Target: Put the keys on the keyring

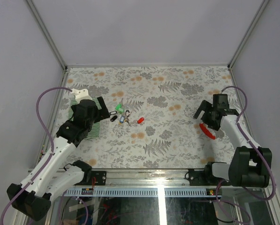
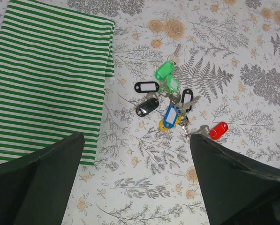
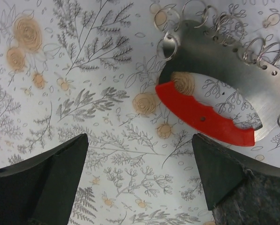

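Note:
The keys (image 2: 168, 101) lie in a small pile on the flowered table, silvery with green, black, blue and yellow tags; in the top view the keys (image 1: 122, 116) sit left of centre. A single key with a red tag (image 2: 218, 130) lies just right of the pile. My left gripper (image 2: 137, 154) hangs open above the table, short of the pile, with nothing between its fingers. The keyring (image 3: 215, 61), a curved metal plate with a red grip and several wire rings, lies on the right. My right gripper (image 3: 140, 154) is open beside it, apart from it.
A green-and-white striped cloth (image 2: 46, 79) lies left of the keys, partly under my left arm (image 1: 79, 126) in the top view. Grey walls and a metal frame (image 1: 62, 63) bound the table. The keyring's red grip (image 1: 208, 131) shows below my right gripper (image 1: 204, 117).

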### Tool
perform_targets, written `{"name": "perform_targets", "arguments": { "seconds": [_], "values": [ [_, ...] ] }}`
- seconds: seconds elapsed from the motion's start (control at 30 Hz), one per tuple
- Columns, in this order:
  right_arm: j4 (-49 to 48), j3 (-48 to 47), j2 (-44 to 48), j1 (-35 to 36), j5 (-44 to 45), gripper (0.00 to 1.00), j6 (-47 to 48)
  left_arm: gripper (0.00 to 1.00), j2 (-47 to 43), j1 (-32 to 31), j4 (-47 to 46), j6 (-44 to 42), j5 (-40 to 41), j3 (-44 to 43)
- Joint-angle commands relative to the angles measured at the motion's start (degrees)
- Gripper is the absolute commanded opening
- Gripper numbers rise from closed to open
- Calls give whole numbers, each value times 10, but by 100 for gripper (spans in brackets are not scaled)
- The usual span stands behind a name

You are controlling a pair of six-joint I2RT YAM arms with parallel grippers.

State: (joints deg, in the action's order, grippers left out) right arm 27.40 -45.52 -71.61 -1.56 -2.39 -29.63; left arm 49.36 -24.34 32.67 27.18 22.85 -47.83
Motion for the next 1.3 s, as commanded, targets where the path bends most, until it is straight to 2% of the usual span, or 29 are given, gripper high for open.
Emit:
{"name": "perform_targets", "arguments": {
  "seconds": [0.0, 0.6, 1.27],
  "values": [
    [-58, 5, -22, -19, 27, 99, -20, 100, 6, 3, -42, -10, -9, -5],
    [-153, 11, -134, -36, 23, 99, 4, 100, 15, 3, -47, -15, -20, -4],
    [-171, 24, -157, -36, -62, 99, 5, 100, 14, 3, -47, -17, -18, -4]
  ]
}}
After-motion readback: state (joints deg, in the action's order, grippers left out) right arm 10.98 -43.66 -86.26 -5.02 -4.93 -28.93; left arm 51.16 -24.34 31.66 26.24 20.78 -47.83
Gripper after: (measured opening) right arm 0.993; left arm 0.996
